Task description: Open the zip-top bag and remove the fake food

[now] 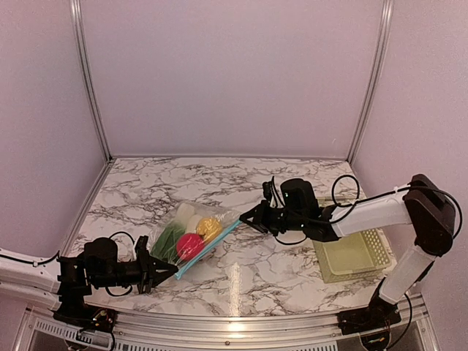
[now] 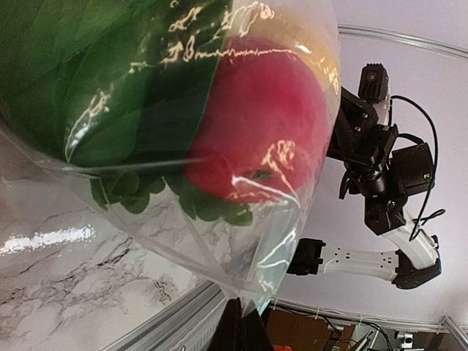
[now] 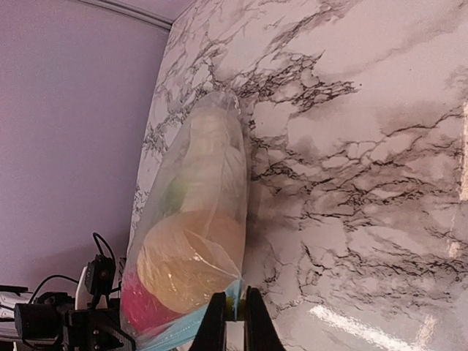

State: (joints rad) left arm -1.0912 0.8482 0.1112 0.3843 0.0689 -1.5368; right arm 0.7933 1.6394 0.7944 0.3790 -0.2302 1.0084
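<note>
No readable text, label, brand, number or sign shows in any view.

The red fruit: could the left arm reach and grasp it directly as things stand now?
Probably not. The red fruit lies inside the clear bag, behind plastic. The left gripper is shut on the bag's near end, and the right gripper pinches the blue zipper strip.

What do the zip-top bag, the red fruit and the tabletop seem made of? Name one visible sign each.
Zip-top bag: thin clear plastic film, glossy; creases and glints. Red fruit: smooth, probably moulded plastic; soft sheen. Tabletop: glossy marble pattern reflecting lights; stone or laminate, cannot tell.
</note>
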